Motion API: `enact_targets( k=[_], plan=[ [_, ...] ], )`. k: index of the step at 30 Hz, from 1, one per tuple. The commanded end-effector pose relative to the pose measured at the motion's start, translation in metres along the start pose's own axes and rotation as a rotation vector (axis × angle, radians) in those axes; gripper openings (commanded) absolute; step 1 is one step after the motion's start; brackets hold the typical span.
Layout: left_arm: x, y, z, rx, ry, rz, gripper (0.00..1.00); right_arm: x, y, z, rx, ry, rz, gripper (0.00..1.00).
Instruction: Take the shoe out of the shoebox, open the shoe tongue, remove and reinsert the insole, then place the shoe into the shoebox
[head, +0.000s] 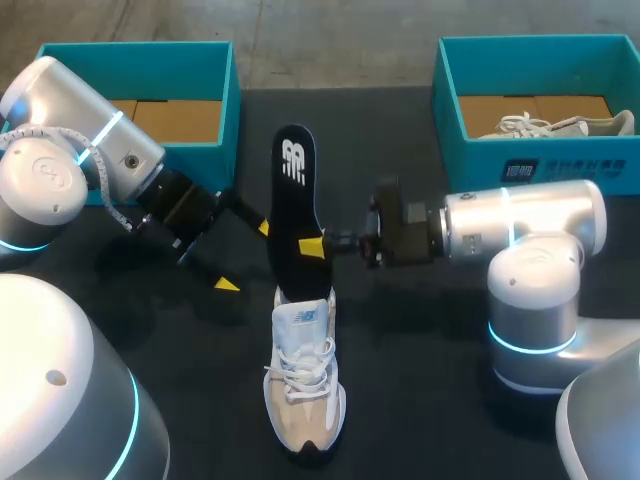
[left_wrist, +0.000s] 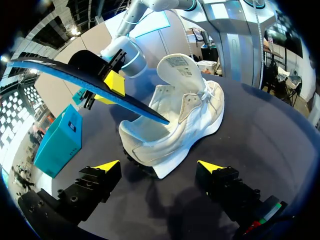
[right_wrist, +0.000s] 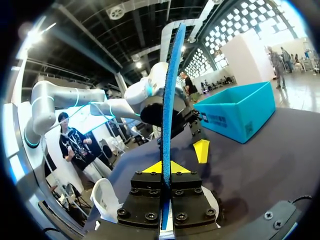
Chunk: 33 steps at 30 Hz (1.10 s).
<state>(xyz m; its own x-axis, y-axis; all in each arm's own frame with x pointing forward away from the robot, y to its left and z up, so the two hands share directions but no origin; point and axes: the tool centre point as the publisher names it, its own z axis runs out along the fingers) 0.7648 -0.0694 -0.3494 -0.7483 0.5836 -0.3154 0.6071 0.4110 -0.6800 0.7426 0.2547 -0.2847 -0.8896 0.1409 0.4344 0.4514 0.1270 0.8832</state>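
Insole (head: 295, 190): clamped between right fingers (head: 314, 246), lower end inside white shoe (head: 303, 370) on tabletop (head: 420, 330). Left fingers (head: 227, 285): spread wide, empty, beside shoe.

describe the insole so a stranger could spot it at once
On the dark table stands a white shoe. The insole slants up from its heel opening, pinched by the right gripper. It alone is long, thin and black, with a white logo.

White sneaker (head: 304, 385) upright on the counter (head: 420, 330), black blue-bottomed insole (head: 296, 205) slanting out of its opening, open teal shoebox (head: 228, 90) behind.
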Motion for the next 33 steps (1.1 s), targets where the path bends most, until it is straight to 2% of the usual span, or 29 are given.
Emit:
enact_targets(
  k=[1,33],
  plan=[
    [0.000,0.000,0.000,-0.002,0.001,0.001,1.00,0.001,-0.002,0.001,-0.004,-0.005,0.002,0.00],
    [0.000,0.000,0.000,-0.002,0.001,0.001,1.00,-0.002,-0.014,0.010,-0.006,-0.008,0.057,0.00]
  ],
)
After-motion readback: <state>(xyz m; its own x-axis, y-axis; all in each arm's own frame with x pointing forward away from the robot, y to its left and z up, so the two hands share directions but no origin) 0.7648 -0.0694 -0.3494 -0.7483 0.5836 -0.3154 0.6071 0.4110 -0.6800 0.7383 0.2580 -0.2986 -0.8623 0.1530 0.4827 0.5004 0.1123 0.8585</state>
